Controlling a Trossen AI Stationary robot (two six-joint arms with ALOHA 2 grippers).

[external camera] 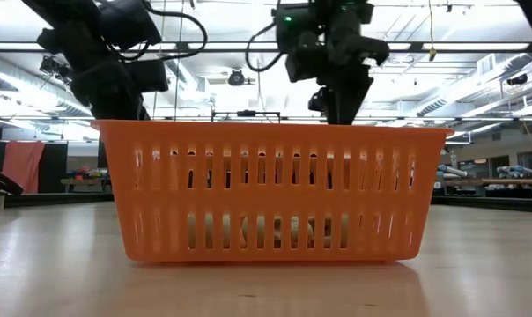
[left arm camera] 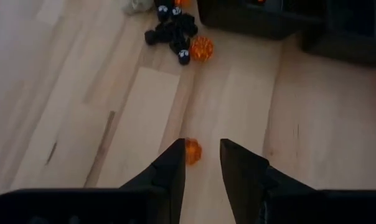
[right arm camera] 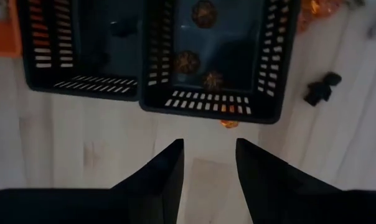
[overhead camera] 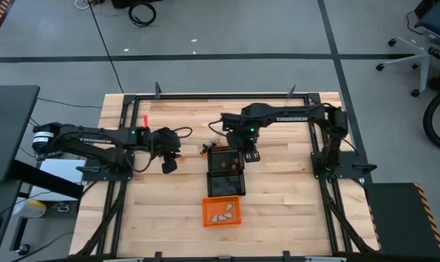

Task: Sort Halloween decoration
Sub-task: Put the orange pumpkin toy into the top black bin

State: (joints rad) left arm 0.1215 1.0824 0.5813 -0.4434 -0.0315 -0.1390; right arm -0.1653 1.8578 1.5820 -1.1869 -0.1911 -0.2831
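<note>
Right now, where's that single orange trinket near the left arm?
In the left wrist view, the orange trinket lies on the table between the left gripper jaws, apart from the black-and-orange pile beside the black baskets.

Even overhead light; counter (overhead camera: 278,211) bright, shadows soft. Low view: ceiling lamps (external camera: 477,132) glare, arms backlit dark, orange basket (external camera: 275,189) sharp, room behind soft. Both wrist views blurred, near fingers out of focus.
</note>
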